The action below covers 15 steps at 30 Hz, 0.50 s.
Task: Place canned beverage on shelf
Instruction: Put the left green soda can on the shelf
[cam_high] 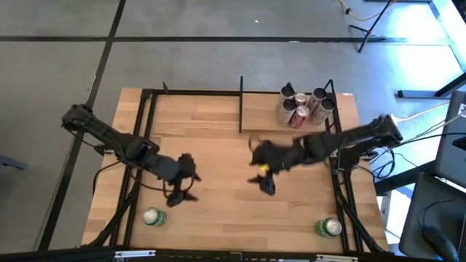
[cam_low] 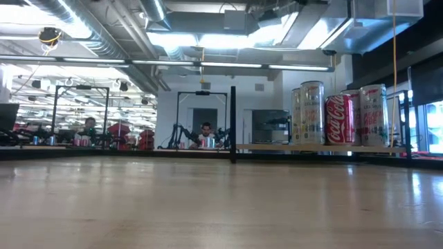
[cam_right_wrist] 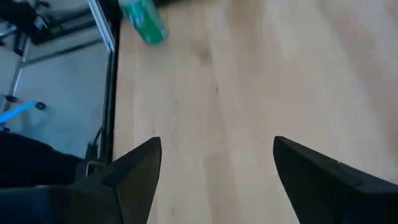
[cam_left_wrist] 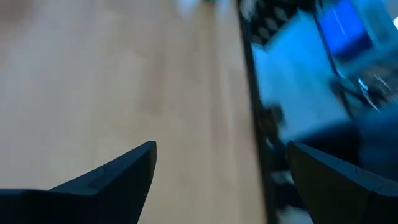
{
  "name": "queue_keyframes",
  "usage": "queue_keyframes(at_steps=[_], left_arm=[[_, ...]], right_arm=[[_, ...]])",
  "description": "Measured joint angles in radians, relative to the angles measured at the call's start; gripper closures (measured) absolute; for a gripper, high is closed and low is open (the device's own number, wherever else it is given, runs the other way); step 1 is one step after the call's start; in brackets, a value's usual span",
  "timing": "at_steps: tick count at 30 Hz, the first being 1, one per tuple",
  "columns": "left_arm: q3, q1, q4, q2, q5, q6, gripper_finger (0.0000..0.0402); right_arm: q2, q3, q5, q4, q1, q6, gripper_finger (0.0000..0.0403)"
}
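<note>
A: Where did the cans stand?

B: Six already sat clustered on the shelf [cam_high: 258, 109] at the counter's far right corner, a red one [cam_high: 299, 118] among them. Two green cans waited at the near edge, one left [cam_high: 153, 216], one right [cam_high: 330, 227], probably next in line.

A: And the claws?

B: Both hung over the middle of the counter [cam_high: 218, 196], fingers spread apart and gripping nothing. The left claw [cam_high: 182, 191] was near the left green can; the right claw [cam_high: 263, 182] sat between shelf and remaining cans, I'd judge ready to fetch another.

A: The surroundings?

B: Pale bare wood with a black rod frame; beyond lay a grey floor, a lit workshop and seated people far off.
</note>
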Motion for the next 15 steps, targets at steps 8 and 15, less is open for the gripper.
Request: queue_keyframes(at_steps=[8,15], left_arm=[[0.085,-0.205,-0.312,0.000,0.069,-0.315,0.0056],[0.087,-0.432,-0.500,0.030,0.064,-0.671,0.0057]], right_arm=[[0.011,-0.166,0.173,0.087,0.235,0.305,0.0110],[0.011,-0.225,0.240,0.148,0.363,0.427,0.0110]])
